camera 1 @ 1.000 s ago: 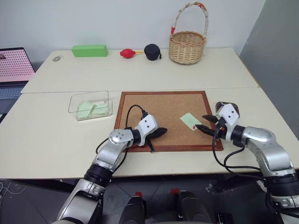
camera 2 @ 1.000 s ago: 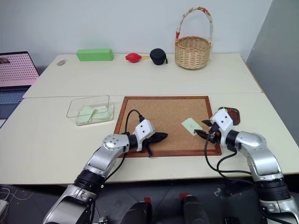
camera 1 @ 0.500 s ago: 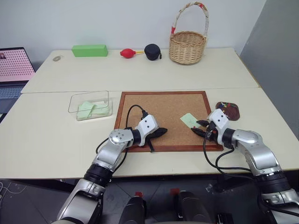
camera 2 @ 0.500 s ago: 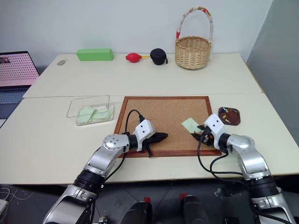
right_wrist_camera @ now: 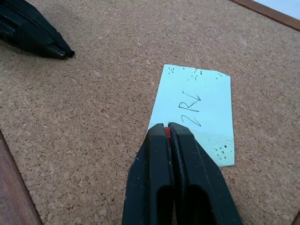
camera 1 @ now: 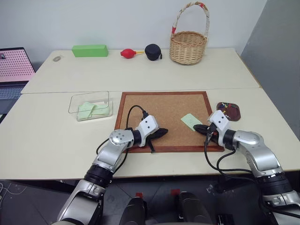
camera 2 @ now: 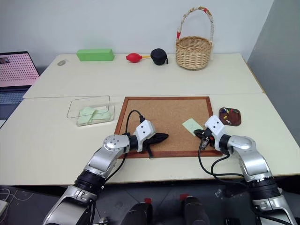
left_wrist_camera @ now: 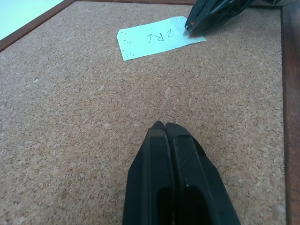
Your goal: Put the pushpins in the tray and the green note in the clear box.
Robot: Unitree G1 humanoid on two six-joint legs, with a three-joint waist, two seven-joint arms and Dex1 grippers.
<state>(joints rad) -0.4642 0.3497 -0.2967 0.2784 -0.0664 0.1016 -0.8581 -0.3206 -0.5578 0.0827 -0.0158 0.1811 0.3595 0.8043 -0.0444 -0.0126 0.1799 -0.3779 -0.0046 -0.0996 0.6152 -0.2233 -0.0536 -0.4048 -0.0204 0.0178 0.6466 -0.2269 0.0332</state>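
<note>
The green note (camera 1: 190, 120) lies on the cork board's right part, with handwriting on it (right_wrist_camera: 201, 108). My right gripper (camera 1: 197, 127) rests at the note's near corner and is shut on a red pushpin (right_wrist_camera: 166, 130), a sliver of which shows between the fingertips. My left gripper (camera 1: 165, 131) is shut and empty, lying low over the board's near middle. The dark brown tray (camera 1: 237, 115) sits just right of the board with small coloured pushpins (camera 1: 227, 105) in it. The clear box (camera 1: 89, 96) stands left of the board and holds pale green slips.
The wooden-framed cork board (camera 1: 159, 105) lies at the table's centre. At the back stand a wicker basket (camera 1: 187, 47), a black pouch (camera 1: 153, 51), a red bulb (camera 1: 127, 53) and a bright green block (camera 1: 90, 50). A laptop (camera 1: 14, 65) sits far left.
My right gripper's fingers have closed at the note's near corner, from open to shut on the red pin. The tray has come into fuller view beside it. The left arm has not moved.
</note>
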